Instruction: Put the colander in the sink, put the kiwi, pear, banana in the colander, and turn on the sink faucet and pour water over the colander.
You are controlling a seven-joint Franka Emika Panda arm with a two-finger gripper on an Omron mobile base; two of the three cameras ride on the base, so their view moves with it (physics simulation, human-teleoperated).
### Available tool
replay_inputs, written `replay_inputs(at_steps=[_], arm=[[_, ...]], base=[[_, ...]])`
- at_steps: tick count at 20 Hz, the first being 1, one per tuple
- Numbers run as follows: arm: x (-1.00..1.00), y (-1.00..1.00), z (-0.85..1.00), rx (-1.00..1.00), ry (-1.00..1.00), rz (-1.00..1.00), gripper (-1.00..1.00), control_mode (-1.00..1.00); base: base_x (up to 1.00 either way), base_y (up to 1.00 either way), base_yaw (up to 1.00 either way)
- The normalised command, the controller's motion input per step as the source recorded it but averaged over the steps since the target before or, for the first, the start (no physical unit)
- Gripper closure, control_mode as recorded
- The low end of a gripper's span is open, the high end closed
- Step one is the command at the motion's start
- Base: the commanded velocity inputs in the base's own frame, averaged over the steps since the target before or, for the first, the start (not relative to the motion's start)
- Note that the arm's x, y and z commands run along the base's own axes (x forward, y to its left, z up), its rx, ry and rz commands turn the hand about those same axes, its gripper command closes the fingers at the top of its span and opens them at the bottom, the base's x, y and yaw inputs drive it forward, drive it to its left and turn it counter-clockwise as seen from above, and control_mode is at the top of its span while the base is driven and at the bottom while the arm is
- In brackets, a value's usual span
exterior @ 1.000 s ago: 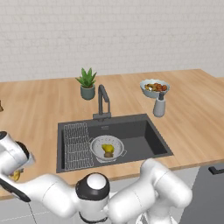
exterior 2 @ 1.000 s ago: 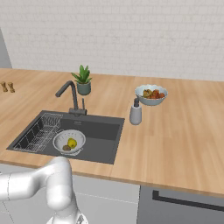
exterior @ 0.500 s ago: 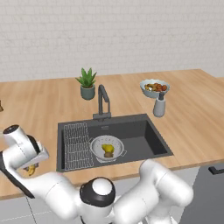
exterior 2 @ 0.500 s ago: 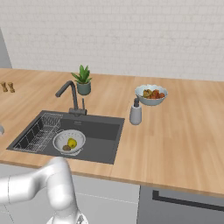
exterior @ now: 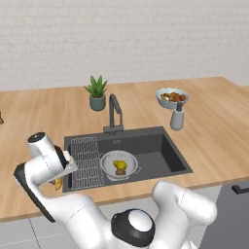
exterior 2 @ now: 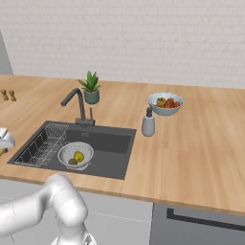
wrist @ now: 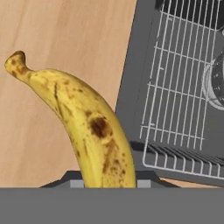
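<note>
At the far left, over the table (exterior: 29, 107) beside the sink's left rim, we see the gripper (wrist: 105, 181) closed narrowly on the banana (wrist: 83, 131). In the hand view its two finger tips press against the fruit's lower end from either side, and the curved, brown-spotted body rises away from them with its dark stem end up and to the left. In the left base view a bit of yellow shows under the hand, just left of the basin.

Next to the right comes the sink (exterior: 160, 155), a dark basin sunk into the wooden table. A wire rack (exterior: 86, 163) lies along its left side. Just right of the rack sits the colander (exterior: 119, 165), upright on the basin floor. Inside it we make out the yellow-green pear (exterior 2: 79, 156) and, touching it, the small brown kiwi (exterior 2: 72, 161).

Behind the sink, at the middle of its far rim, stands the sink faucet (exterior: 115, 113), its spout bent toward the basin. A potted plant (exterior: 97, 92) stands just beyond it, slightly to the left.

Further right, near the sink's far right corner, we see a grey dispenser bottle (exterior: 177, 118), and just behind it a pale fruit bowl (exterior: 171, 97) holding mixed coloured fruit.
</note>
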Motion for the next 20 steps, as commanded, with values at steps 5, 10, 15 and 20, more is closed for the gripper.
replay_inputs(at_steps=[5, 10, 15, 20], arm=[[-0.25, -1.00, 0.33, 0.10, -0.01, 0.00, 1.00, -1.00], [-0.15, -1.00, 0.29, 0.14, 0.00, 0.00, 1.00, -1.00], [-0.15, -1.00, 0.22, 0.14, -0.02, 0.02, 1.00, -1.00], [-0.06, -0.99, 0.17, 0.14, -0.01, 0.03, 1.00, -1.00]], base=[[0.00, 0.00, 0.00], [0.00, 0.00, 0.00], [0.00, 0.00, 0.00], [0.00, 0.00, 0.00]])
